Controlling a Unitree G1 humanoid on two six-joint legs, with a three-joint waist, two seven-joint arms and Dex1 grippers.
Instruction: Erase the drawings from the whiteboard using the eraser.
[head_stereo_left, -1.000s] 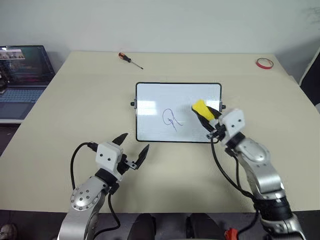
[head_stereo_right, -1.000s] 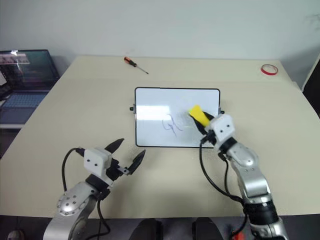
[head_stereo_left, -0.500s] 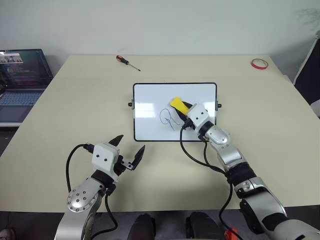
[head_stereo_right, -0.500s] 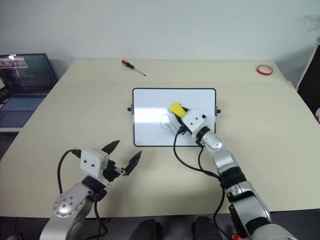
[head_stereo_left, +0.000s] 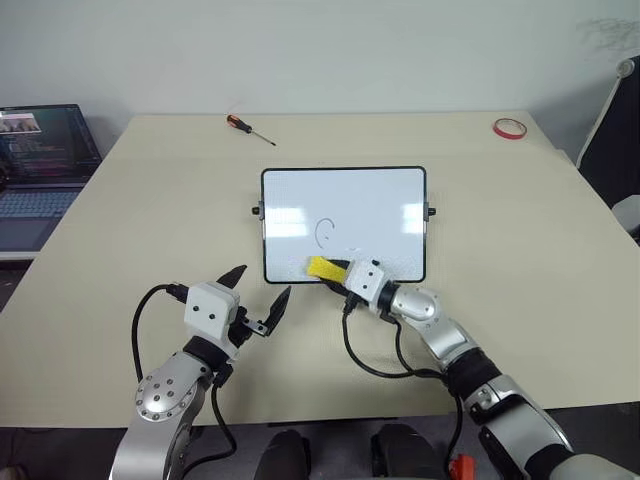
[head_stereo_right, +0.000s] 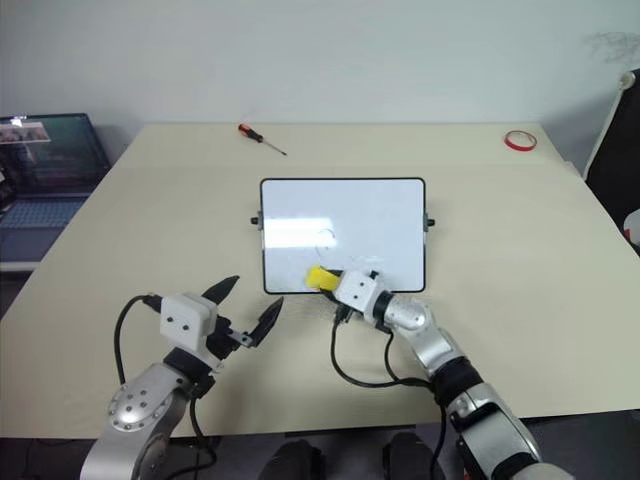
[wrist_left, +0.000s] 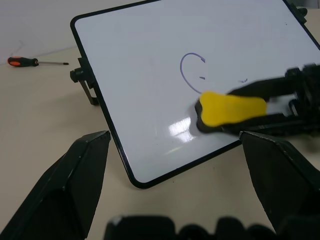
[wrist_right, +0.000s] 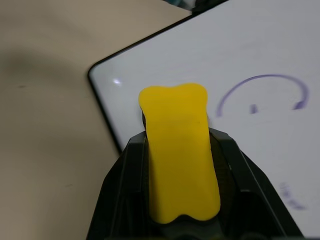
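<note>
Two claws matter here: your right gripper (head_stereo_left: 331, 270) pinches the yellow eraser (head_stereo_left: 322, 268) at the whiteboard (head_stereo_left: 300, 200) near edge, left gripper (head_stereo_left: 257, 293) spread wide, idle. Beyond the eraser's tip an arc of the drawings (head_stereo_left: 324, 232) remains; a level sweep could skim past it, or shove the unheld board.

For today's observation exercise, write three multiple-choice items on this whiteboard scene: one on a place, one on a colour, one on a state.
1. Where is the screwdriver?
A. on the whiteboard
B. on the table beyond the whiteboard
C. in the left claw

2. What colour is the eraser?
A. yellow
B. green
C. white

3. What is the state of the right claw?
A. open and empty
B. shut on the tape ring
C. shut on the eraser

Key: 1 B, it lies past the whiteboard's far edge; 2 A, the block is bright yellow; 3 C, both fingers clamp the eraser at the board's near edge, beside a leftover purple arc.
</note>
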